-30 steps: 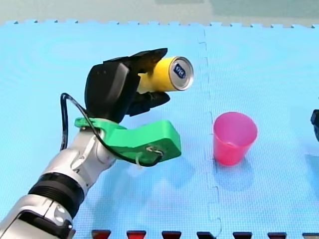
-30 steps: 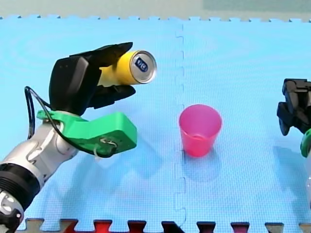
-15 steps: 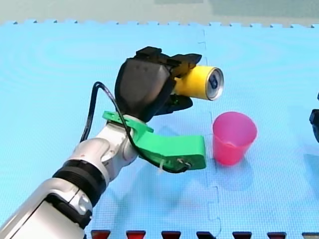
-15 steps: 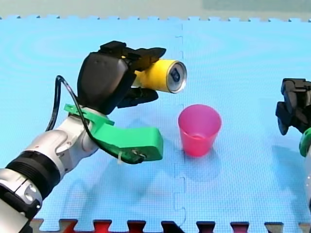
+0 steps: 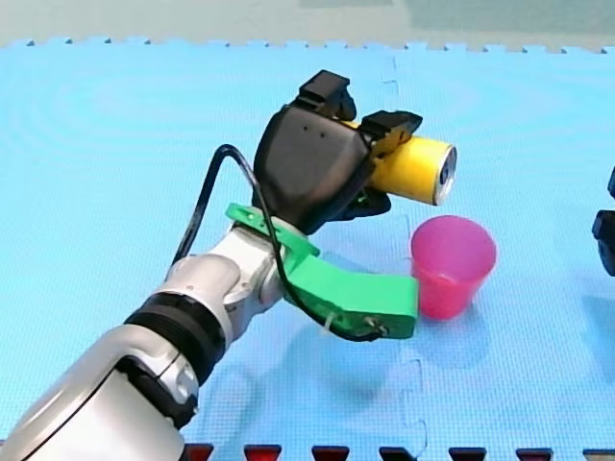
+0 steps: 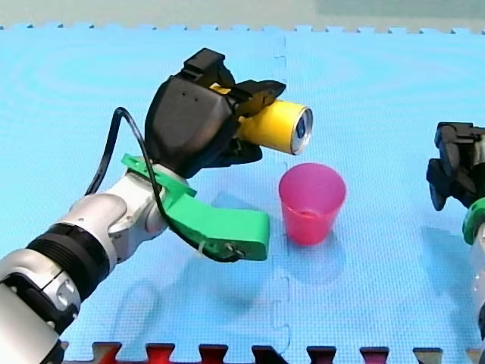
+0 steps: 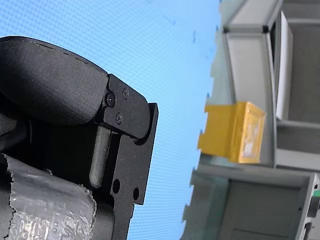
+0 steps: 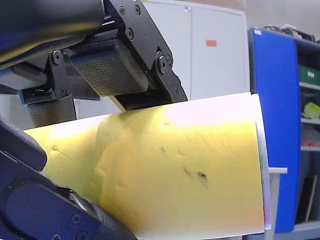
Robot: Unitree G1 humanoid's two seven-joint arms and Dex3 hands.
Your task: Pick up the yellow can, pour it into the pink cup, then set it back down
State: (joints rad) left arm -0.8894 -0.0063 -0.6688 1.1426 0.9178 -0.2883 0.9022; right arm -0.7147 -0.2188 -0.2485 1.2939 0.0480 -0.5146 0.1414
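Beside pink cup (image 6: 311,205): left hand (image 6: 193,129) fingers (image 6: 258,89) grip yellow can (image 6: 276,127) sideways, mouth toward rim for pouring; right hand (image 6: 453,163) well apart, rightward.

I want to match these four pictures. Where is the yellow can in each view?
First head view: yellow can right of centre, on its side in the left hand, up-left of the pink cup.
Second head view: at centre, same grasp.
Second wrist view: across the middle, between black fingers.
First wrist view: the yellow block by grey frames is not the can.
Shared landmark: the blue mat.
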